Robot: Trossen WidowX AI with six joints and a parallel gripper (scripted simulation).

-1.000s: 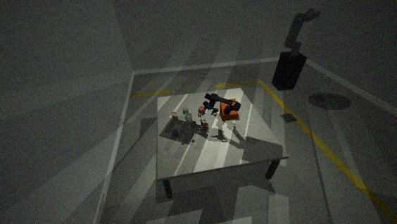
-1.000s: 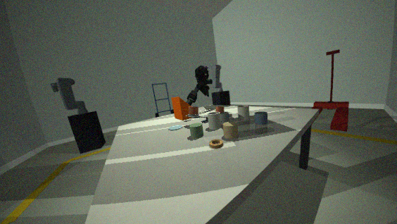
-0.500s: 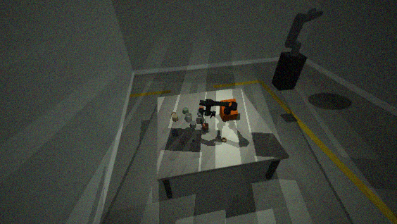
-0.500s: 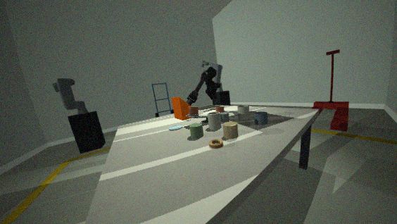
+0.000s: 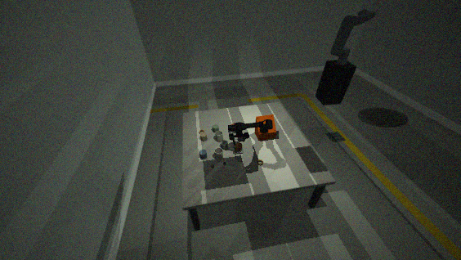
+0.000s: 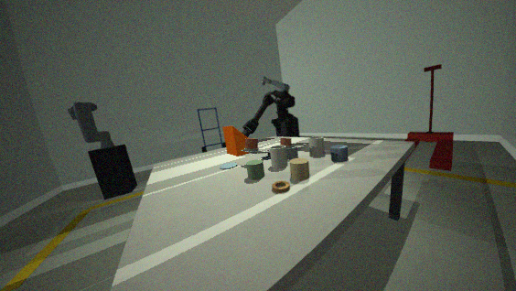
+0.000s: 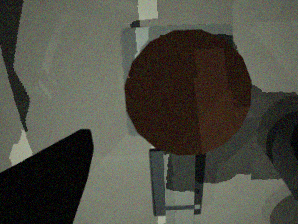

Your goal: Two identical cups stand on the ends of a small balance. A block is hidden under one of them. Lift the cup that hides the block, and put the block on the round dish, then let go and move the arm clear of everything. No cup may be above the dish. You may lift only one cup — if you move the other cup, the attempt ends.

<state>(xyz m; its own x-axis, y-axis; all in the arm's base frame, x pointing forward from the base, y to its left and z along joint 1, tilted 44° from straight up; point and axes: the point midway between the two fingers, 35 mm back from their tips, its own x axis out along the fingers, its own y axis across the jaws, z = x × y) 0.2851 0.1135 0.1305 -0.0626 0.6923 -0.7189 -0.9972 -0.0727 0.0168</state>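
One red-brown cup (image 5: pixel 238 147) (image 6: pixel 285 142) (image 7: pixel 175 90) stands on a square grey end plate (image 7: pixel 128 77) of the balance; its grey beam (image 7: pixel 157 182) leads away toward the lower edge of the wrist view. The other red-brown cup (image 6: pixel 252 144) stands at the other end, and the arm covers it in the top view. My gripper (image 5: pixel 237 141) is open and empty, close above the first cup; one black finger (image 7: pixel 55 175) shows at the lower left of the wrist view. The round dish seems to be the pale blue disc (image 6: pixel 229 166). No block shows.
An orange box (image 5: pixel 266 132) (image 6: pixel 236 144) stands by the arm's base. Grey cups (image 5: pixel 218 154) (image 6: pixel 278 157), a green cylinder (image 6: pixel 255 170), a tan cylinder (image 6: pixel 299 169) and a blue cylinder (image 5: pixel 203 154) (image 6: pixel 339 154) stand near the balance. A brown ring (image 6: pixel 274 187) lies beside the tan cylinder.
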